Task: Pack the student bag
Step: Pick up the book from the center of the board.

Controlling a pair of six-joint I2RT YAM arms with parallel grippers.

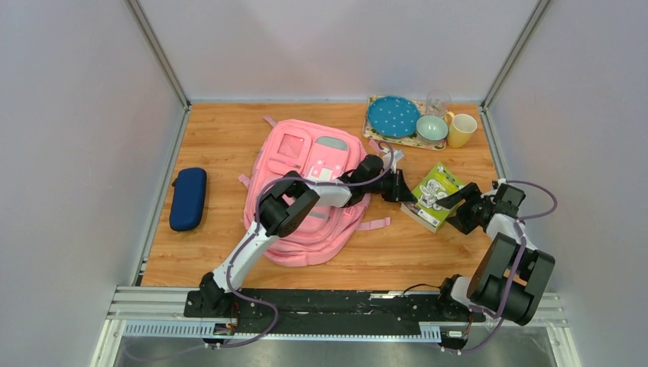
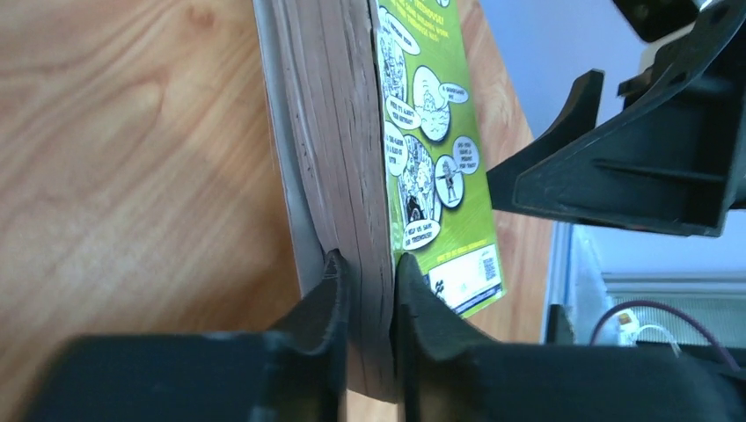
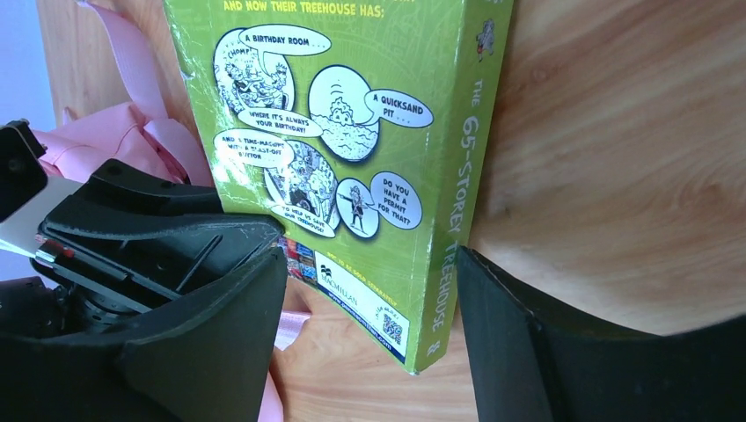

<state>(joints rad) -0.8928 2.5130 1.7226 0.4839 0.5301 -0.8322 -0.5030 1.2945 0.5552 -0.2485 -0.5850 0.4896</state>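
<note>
Green paperback [image 1: 434,191], not yet in the pink student bag [image 1: 309,191], pinched by left pincer [image 2: 369,264]; right pincer [image 3: 369,264] open astride it.

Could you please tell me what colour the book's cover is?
The book is lime green with black-and-white cartoon bubbles, best seen from the right wrist.
</note>
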